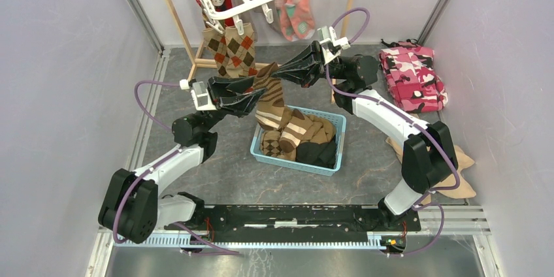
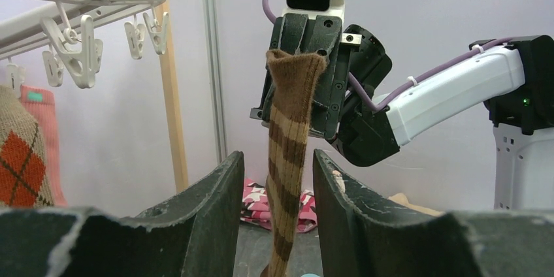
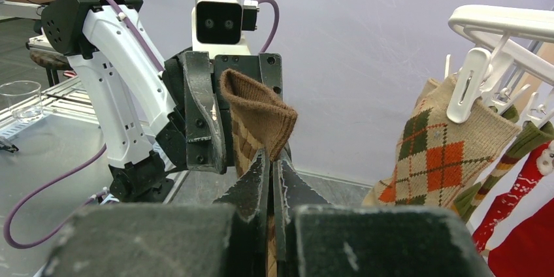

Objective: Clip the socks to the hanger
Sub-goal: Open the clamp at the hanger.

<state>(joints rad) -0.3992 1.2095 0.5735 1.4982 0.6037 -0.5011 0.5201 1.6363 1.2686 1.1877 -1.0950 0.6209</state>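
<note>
**Q:** Which item is being worked, and where does it sit?

**A:** The brown striped sock (image 2: 287, 133). Its cuff is at the tips of the right gripper (image 3: 269, 159), whose fingers are pressed together on the knit. From there the leg hangs straight down and passes through the gap of the left gripper (image 2: 274, 159). The foot trails towards the light blue basket (image 1: 297, 164) below both hands, which holds more socks.

**Q:** How does the left gripper stand?

**A:** Its fingers are parted, one on each side of the sock. No pinch shows in its wrist view, so it brackets the leg and does not hold it.

**Q:** Which step is this?

**A:** By these views, a sock lifted out of the basket is being held by the right hand alone, and clipping has not begun. The white hanger (image 1: 225, 12) hangs above and beyond both grippers. An argyle sock (image 3: 444, 153) is already pegged there, just to the right of the right fingers in that hand's view.

**Q:** What does the next move call for?

**A:** Probably the left fingers must close on the leg to steady it. The cuff then has to go up to one of the free clips (image 2: 78, 51), above and left of the left fingertips. The cuff edge should meet the clip mouth flat, since a loose fold could slip out.
</note>
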